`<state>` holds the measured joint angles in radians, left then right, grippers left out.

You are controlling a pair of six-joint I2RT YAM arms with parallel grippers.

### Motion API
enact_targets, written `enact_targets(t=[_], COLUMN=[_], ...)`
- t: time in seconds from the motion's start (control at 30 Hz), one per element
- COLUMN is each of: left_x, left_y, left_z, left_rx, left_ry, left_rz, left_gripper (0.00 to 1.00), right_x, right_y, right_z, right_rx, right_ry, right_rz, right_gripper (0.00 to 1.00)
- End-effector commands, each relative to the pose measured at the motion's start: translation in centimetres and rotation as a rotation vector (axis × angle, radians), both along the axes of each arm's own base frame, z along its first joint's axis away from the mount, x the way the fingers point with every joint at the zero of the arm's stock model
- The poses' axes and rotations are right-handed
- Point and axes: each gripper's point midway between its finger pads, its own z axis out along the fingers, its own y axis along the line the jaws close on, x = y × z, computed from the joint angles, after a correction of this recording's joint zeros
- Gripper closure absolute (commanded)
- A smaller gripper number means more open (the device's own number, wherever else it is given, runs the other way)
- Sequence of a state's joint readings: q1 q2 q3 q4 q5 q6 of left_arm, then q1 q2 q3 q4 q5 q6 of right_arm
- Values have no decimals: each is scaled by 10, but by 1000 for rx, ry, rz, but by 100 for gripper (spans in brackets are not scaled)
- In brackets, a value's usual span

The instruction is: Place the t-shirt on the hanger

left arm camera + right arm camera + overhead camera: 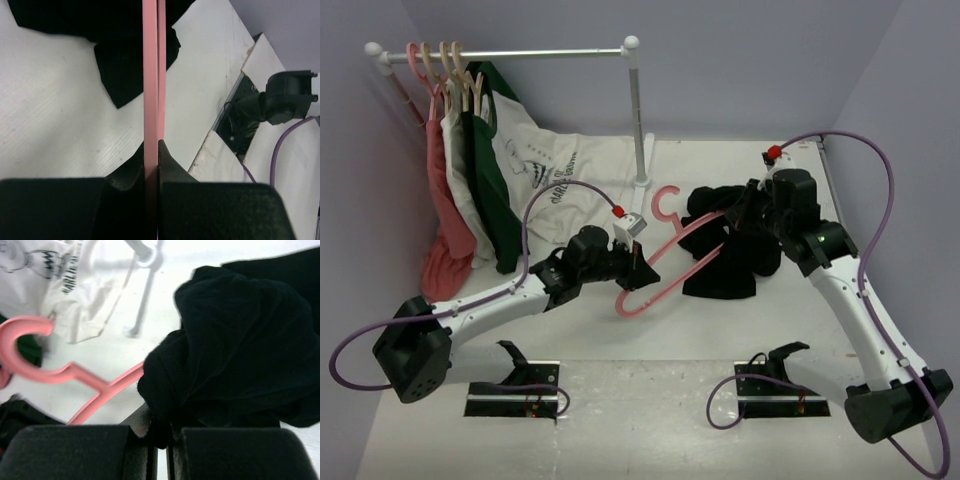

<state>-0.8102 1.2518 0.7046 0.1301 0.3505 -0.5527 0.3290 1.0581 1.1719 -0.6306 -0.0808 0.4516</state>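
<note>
**Feeding the hanger end into the bunched t-shirt: both tools loaded**

Left tool [151, 150] is pressed together on the hanger [151, 75]. The pink bar runs straight out ahead of its fingertips, edge-on in the left wrist view. Right tool [160, 432] is pinching a fold of the t-shirt [240, 340], with black cloth heaped just above and ahead of its fingers. Most of the shirt sags onto the worktop [650, 350] below that tool.

The hanger's hook sits up and to the left of the right tool, and one hanger arm disappears under the cloth right beside the pinch. I can't tell whether it has gone into the neck or hem opening or is only tucked under a fold.

Judged step: thread the hanger shoulder inside the shirt.

- The left tool should hold the hanger level and stiff. The grip is out at the far end, so the bar can twist easily.
- The right tool should lift the cloth clear of the worktop and draw it along the hanger arm towards the left tool. Shoving the wad sideways won't do it.
- The cloth is limp and bunched, so it will probably snag on the hanger tip. A single layer should be opened before pulling.

Risks are that the hook swings towards the rack post [638, 120] behind it, or that the pinch holds two layers and closes off the opening.
</note>
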Motion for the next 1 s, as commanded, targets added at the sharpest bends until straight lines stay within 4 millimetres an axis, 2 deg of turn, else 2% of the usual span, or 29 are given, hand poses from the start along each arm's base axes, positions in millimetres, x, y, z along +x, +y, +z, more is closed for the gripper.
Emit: enact_targets(t=[0.0,0.1,0.13,0.23,0.33,0.43,0.53,0.6,0.67,0.73,0.77,0.8,0.87,0.93,0.97], left_x=[-8,-2,0,11,26,38,46,51,55,56,55,58,50,41,36], left_y=[6,16,19,32,42,41,35,32,28,17,13,9,-9,-19,-20], left_z=[17,42,62,93,116,123,125,133,150,149,159,165,160,149,141], left_rx=[-2,-23,-54,-75,-93,-84,-79,-85,-103,-64,-68,-73,-84,-92,-92], left_ry=[-84,-147,-182,-245,-298,-311,-306,-315,-339,-332,-339,-343,-318,-294,-283], left_rz=[2,66,82,178,277,320,335,348,344,294,270,269,167,95,70], left_gripper=[100,100,100,100,100,100,100,100,100,100,100,100,100,100,100], right_x=[10,12,11,10,0,-17,-35,-46,-60,-77,-86,-90,-104,-100,-91], right_y=[-10,-1,2,5,23,54,80,99,120,144,153,158,168,166,160], right_z=[-32,-36,-36,-35,-33,-15,-7,3,11,31,38,39,60,71,69], right_rx=[-38,-10,1,1,50,162,228,274,338,449,482,484,519,522,489], right_ry=[64,81,84,88,102,58,52,42,45,40,39,45,13,-26,-42], right_rz=[-96,-61,-48,-27,74,210,316,381,471,600,658,676,764,733,663], right_gripper=[100,100,100,100,100,100,100,100,100,100,100,100,100,100,100])
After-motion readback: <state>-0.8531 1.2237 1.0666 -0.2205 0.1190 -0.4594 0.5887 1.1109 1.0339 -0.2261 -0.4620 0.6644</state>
